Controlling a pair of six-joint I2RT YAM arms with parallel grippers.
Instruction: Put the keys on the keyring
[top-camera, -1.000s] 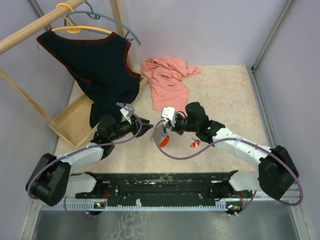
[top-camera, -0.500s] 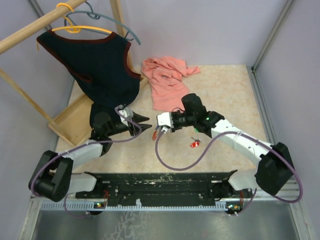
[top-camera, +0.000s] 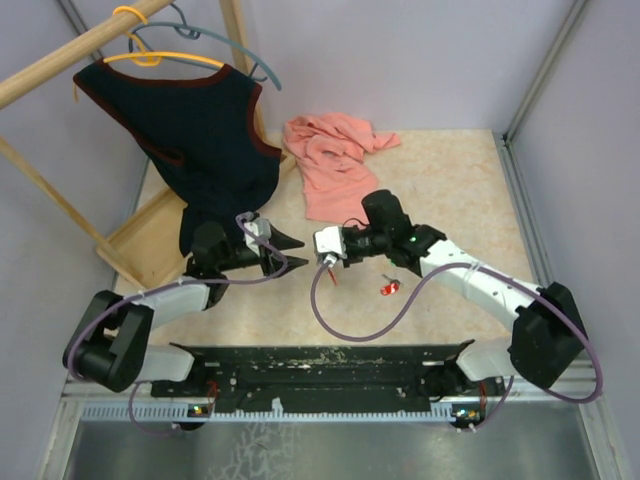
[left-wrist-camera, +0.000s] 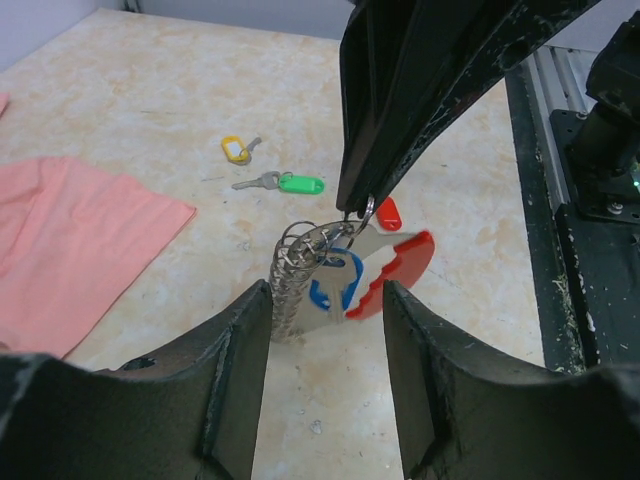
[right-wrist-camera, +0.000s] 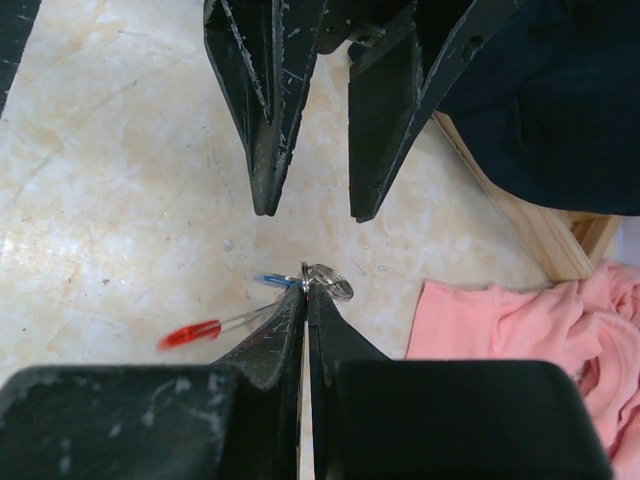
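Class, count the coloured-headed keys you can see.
5: yellow key and green key on the table, red key behind the right pincer, blue key and another red key hanging by the keyring. More may be hidden.

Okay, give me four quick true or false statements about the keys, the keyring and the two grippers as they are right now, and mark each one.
1. The right gripper is pinched shut on the keyring, holding it by a small wire ring. True.
2. The left gripper is clamped on the keyring. False: its jaws stand apart, holding nothing.
3. The green key and the yellow key lie loose on the table. True.
4. The pink cloth hangs from a hanger. False: it lies on the table.
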